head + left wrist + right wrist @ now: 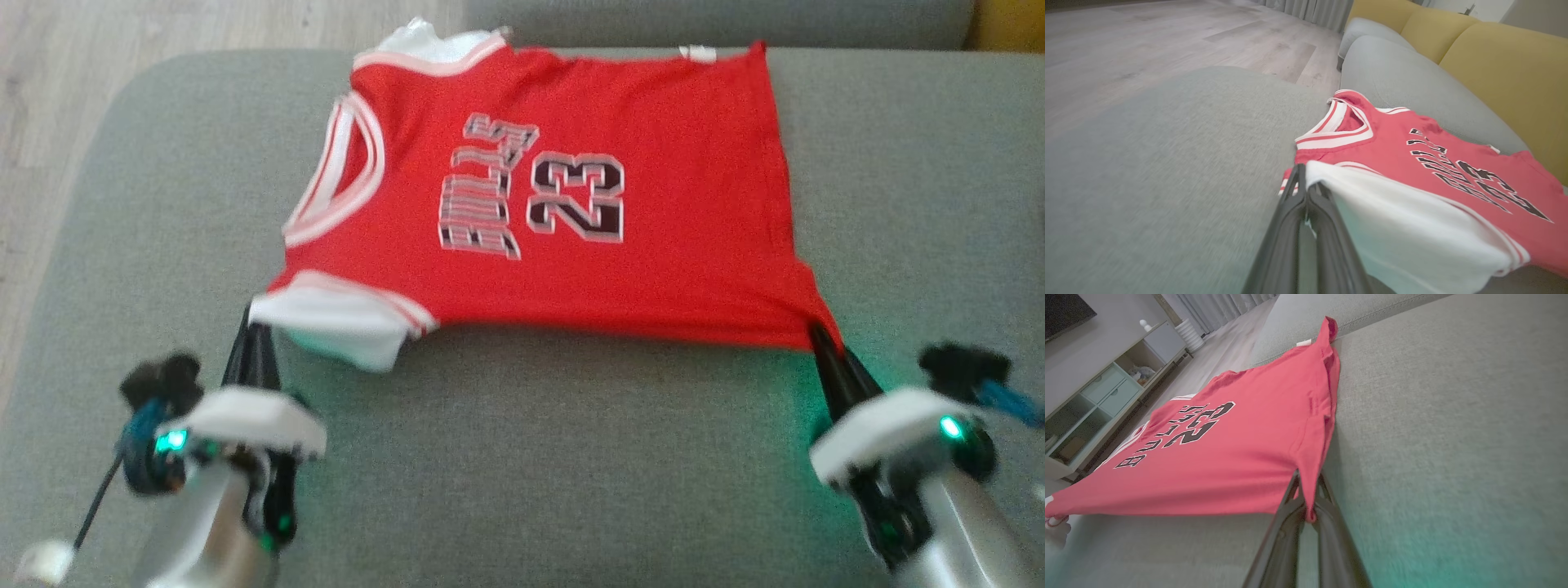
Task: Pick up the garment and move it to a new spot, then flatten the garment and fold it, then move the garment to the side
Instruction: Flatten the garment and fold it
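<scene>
Head view: red number-23 jersey (571, 204) spread face up on grey sofa cushion (531, 457); left gripper (253, 335) pinches shoulder corner (326, 318), right gripper (820, 339) pinches hem corner (804, 327), likely pulling near edge taut for flattening. Left wrist view: jaws pressed together on white inner fabric (1404, 228). Right wrist view: hem corner clamped, cloth stretched smooth.

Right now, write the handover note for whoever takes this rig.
Left hand: shut on the jersey at its near white-trimmed shoulder.
Right hand: shut on its near hem corner.
Jersey: print up on the grey cushion, near edge pulled taut between the hands, far shoulder a little bunched.
Done: spread nearly flat.
To do: fold it, then move it aside.
</scene>
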